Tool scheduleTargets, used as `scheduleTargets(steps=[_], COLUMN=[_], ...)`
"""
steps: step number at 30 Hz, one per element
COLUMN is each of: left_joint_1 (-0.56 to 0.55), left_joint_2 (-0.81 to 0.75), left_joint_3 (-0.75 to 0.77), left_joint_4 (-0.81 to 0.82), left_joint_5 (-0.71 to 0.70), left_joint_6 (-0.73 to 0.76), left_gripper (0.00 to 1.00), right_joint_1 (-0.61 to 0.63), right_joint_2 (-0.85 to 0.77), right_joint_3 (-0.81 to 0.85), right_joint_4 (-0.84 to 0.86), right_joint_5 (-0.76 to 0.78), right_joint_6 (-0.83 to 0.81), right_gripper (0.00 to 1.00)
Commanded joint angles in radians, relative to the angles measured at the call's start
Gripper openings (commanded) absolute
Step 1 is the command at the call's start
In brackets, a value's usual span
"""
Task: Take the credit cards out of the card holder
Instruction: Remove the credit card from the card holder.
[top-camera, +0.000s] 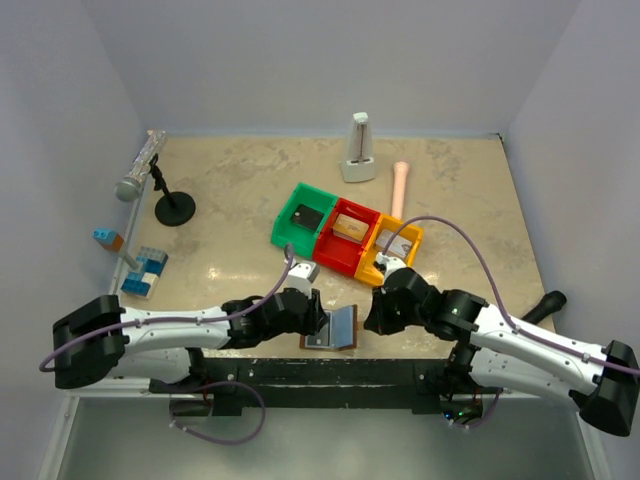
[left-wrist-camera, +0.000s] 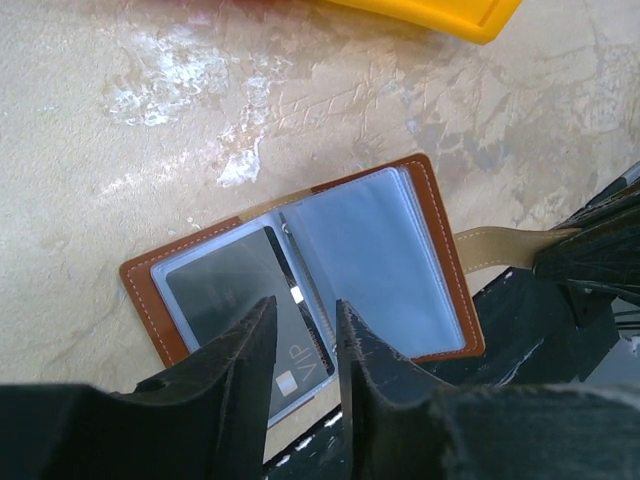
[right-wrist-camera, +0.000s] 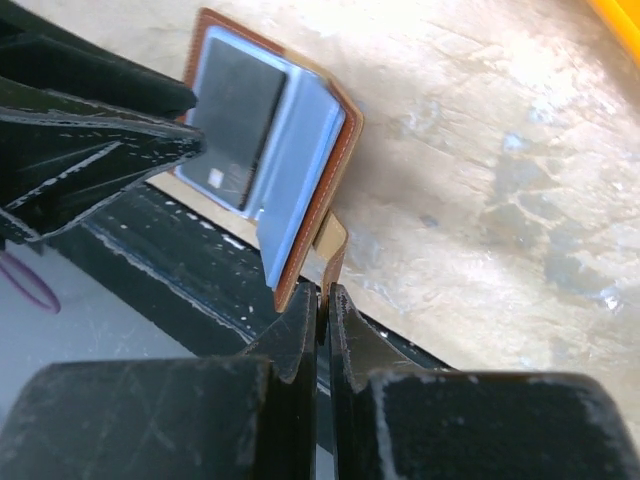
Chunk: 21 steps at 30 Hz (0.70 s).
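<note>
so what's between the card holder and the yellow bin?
Only bare tabletop lies between the card holder and the yellow bin, seen in the left wrist view.

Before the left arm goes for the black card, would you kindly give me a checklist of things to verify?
1. Card holder lying open, sleeves showing: ok.
2. Right claw shut on the strap to steady the holder: ok.
3. Left claw open, its fingers over the black card: ok.
4. Card edge free of its sleeve for a pinch: cannot tell.
5. Other sleeves checked for more cards: cannot tell; they look pale and blank from here.
6. Holder well back from the near edge of the table: not ok, it sits right at the edge.
</note>
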Motion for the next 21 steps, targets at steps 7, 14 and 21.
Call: scheduleTargets(steps=[7, 14, 21], left_joint_1=[0.021, 0.021, 0.021], left_joint_2=[0.077, 0.014, -0.033], left_joint_3=[-0.042, -0.085, -0.103], left_joint_4=[0.081, 0.09, 0.089], left_joint_5=[0.029, 0.013, 0.007], left_joint_6=[-0.018, -0.029, -0.03], left_gripper=[0.26, 0.25, 0.24], right_joint_1=[-0.01, -0.009, -0.004], right_joint_2=[0.07, -0.008, -0.046], right_joint_3=[0.019, 0.082, 0.107], right_joint_4=[-0.153, -0.211, -0.057], right_joint_5=[0.132, 0.192, 0.114], right_joint_6=[0.132, 0.109, 0.029], right_gripper=[0.11, 0.5, 0.47])
